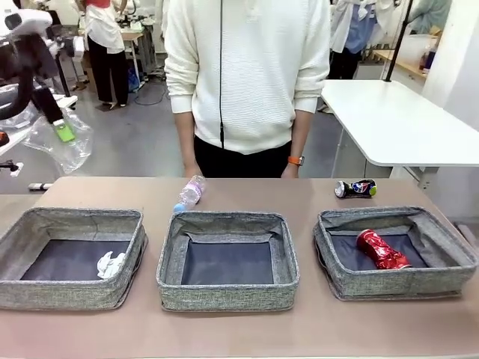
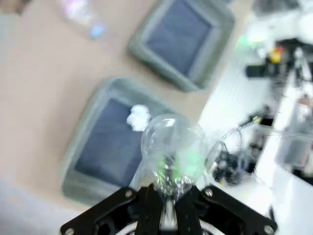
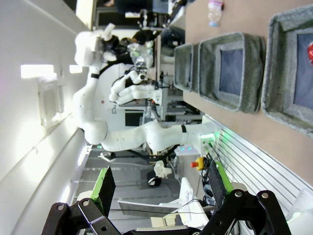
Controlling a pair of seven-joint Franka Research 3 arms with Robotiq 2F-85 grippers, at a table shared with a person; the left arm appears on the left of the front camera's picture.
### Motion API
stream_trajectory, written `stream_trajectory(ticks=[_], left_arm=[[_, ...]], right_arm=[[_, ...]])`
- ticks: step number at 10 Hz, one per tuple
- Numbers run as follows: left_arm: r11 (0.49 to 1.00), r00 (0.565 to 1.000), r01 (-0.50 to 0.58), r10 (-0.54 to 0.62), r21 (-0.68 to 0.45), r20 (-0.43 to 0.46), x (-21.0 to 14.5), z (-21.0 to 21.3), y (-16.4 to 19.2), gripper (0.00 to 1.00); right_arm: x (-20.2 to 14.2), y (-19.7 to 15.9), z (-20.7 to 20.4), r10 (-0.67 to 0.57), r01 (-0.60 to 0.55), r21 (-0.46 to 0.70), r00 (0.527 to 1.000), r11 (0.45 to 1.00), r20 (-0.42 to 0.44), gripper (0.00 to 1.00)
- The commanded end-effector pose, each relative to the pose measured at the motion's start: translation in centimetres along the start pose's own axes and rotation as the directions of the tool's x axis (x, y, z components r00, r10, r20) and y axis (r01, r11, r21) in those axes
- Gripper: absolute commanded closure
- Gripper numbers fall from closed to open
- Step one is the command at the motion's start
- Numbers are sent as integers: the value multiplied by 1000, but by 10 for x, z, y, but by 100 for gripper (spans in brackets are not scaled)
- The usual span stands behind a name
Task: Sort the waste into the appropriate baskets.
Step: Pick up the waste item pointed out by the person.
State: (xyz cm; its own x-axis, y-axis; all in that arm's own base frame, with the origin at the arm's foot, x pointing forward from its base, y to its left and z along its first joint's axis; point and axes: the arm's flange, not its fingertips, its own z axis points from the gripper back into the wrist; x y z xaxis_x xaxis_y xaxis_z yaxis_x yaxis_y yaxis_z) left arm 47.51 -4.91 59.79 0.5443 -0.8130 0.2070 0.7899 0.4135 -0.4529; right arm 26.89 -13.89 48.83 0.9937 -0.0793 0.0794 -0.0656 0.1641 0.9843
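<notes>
My left gripper (image 1: 61,129) hangs high at the far left, shut on the clear crushed plastic cup (image 1: 58,142). In the left wrist view the gripper (image 2: 168,193) pinches the cup (image 2: 171,144) above the left basket (image 2: 85,147), where the white paper ball (image 2: 138,117) lies. The left basket (image 1: 45,221) holds the paper ball (image 1: 111,265). The middle basket (image 1: 224,288) has nothing in it. A crushed red can (image 1: 382,250) lies in the right basket (image 1: 449,280). Behind the baskets lie the blue-capped bottle (image 1: 190,192) and the dark-blue can (image 1: 355,188). My right gripper (image 3: 161,183) is open, off the table.
A person in a white sweater (image 1: 247,67) stands at the table's far edge with hands low behind it. A white side table (image 1: 397,123) stands at the back right. The right wrist view looks along the table's near edge at the left arm (image 3: 122,132).
</notes>
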Motion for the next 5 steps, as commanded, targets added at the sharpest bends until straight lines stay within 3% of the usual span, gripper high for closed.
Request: stream_trajectory(ticks=[1,2,3,5], left_arm=[[981,986,160,-163,-107,-20,56,-9,-25,99],[996,997,58,-55,-62,49,93,-28,-49,99],[1000,998,-9,10,-6,62,122,-43,-67,99],[995,993,-86,91,-57,82,154,-50,-69,99]], right_arm=[[1,2,-2,12,-12,9,1000,1000,11,0],[1,2,-2,12,-12,9,1000,1000,11,0],[1,2,-2,12,-12,9,1000,1000,11,0],[1,2,-2,12,-12,9,1000,1000,11,0]])
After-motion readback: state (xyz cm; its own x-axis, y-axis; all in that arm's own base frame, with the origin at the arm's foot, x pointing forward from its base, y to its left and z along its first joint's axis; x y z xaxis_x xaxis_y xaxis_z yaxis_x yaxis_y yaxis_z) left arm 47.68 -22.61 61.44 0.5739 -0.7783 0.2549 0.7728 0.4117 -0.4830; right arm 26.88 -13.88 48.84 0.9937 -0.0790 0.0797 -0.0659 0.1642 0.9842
